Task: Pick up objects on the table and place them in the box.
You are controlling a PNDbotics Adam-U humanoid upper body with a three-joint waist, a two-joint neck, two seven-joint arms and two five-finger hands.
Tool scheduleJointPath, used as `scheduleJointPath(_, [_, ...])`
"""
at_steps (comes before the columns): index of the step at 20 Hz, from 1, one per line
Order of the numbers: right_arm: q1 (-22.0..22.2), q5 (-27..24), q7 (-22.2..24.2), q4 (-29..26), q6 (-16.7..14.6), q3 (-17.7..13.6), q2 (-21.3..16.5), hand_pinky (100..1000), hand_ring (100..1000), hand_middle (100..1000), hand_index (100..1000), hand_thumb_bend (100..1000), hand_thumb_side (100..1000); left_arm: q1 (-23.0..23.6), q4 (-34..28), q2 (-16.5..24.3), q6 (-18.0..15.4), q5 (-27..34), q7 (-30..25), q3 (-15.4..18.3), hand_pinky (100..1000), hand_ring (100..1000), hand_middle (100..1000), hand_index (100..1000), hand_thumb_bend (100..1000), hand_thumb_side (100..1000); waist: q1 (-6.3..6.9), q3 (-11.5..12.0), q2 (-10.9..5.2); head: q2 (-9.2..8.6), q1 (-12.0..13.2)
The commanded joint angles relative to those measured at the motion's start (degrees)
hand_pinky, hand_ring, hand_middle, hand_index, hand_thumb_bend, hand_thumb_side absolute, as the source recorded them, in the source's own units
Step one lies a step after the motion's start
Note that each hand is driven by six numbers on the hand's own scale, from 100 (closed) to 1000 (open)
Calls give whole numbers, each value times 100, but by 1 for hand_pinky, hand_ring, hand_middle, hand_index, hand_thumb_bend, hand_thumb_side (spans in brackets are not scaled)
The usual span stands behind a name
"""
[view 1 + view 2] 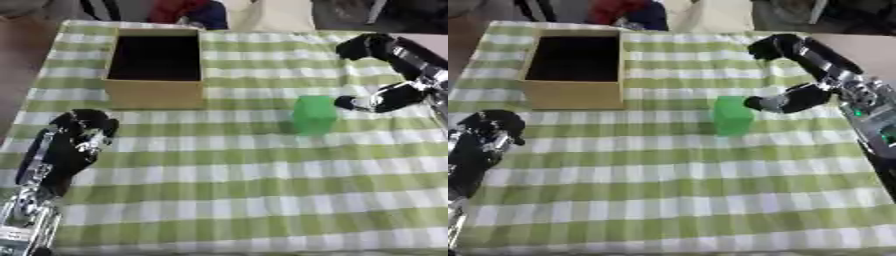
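Observation:
A green block point(314, 114) stands upright on the checked cloth near the middle of the table. My right hand point(833, 82) comes in from the right and is open: its thumb tip lies just right of the block's top, close to it or touching, and its fingers point(773, 47) arch well above and behind the block. The open cardboard box point(154, 94) stands at the back left, its inside dark with nothing visible in it. At the lower left my left hand point(80, 131) hangs idle above the cloth, fingers relaxed and holding nothing.
The green-and-white checked cloth point(245, 200) covers most of the table. Bare brown table edge shows at the far left and back right. People's clothing shows along the far edge, behind the box.

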Motion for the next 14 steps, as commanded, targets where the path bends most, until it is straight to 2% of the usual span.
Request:
scheduleJointPath(1, [-126, 59, 136, -15, -30, 50, -273, 832, 811, 775, 846, 581, 233, -50, -86, 106, -5, 18, -11, -8, 545, 686, 601, 639, 488, 274, -6, 6, -87, 30, -21])
scheduleJointPath(14, [-391, 261, 700, 561, -104, 432, -301, 834, 815, 778, 851, 574, 249, -54, -82, 98, 1, 26, -35, -25, 545, 686, 601, 640, 487, 275, 7, 43, -80, 30, -65])
